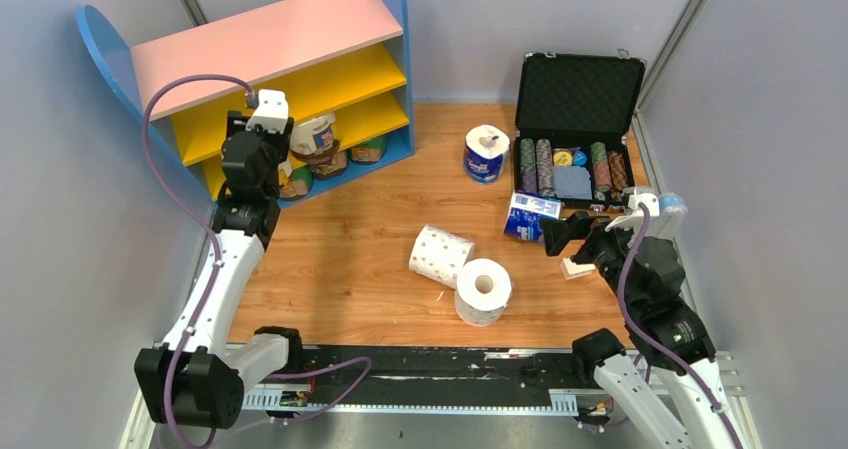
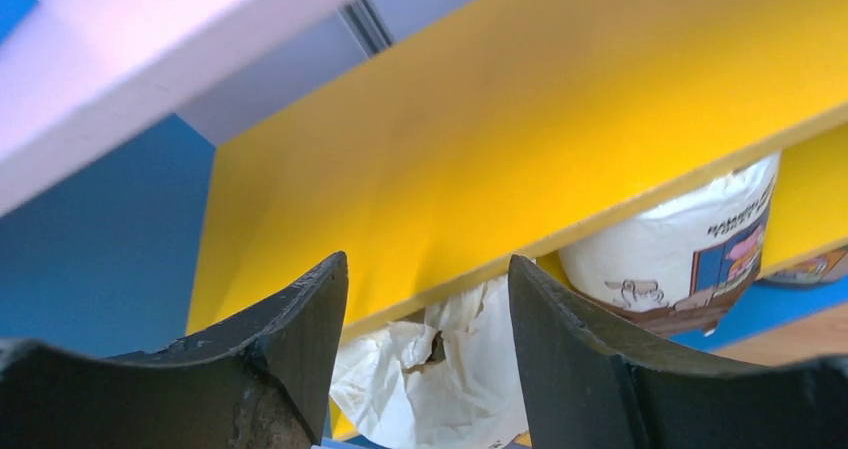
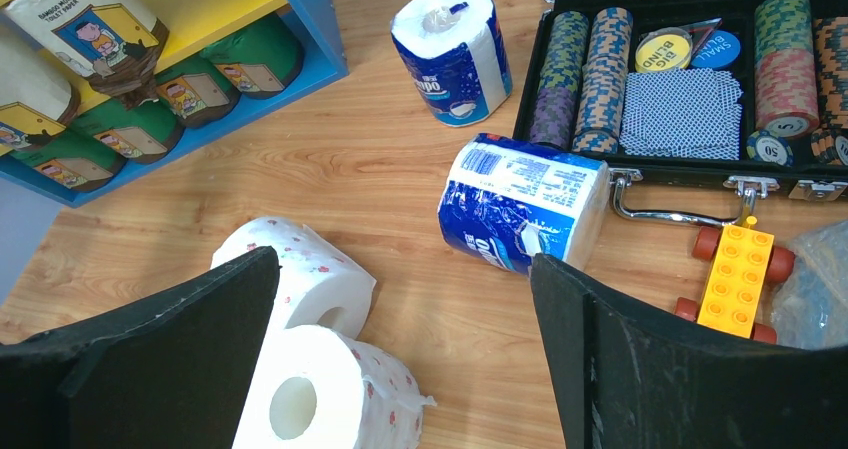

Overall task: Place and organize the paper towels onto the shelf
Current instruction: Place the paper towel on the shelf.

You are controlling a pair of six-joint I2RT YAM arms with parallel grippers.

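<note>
The left arm reaches up to the shelf [image 1: 290,39], its left gripper [image 2: 428,369] holding a white wrapped roll before stored rolls [image 2: 690,249]. The right gripper [image 3: 405,359] gapes wide, empty, above loose rolls [image 3: 525,204] on the table [image 3: 400,179].

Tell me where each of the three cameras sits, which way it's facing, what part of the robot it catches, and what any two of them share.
Top external: high behind the arm bases, looking down at the wooden table; both arms show.
Left wrist: close against the blue-sided shelf with yellow boards, looking in; the left hand shows, fingers apart.
Right wrist: above the table's right side, facing left towards the shelf; the open right hand shows.
Shared: top and right wrist both show the blue-white wrapped roll lying by the black case.
</note>
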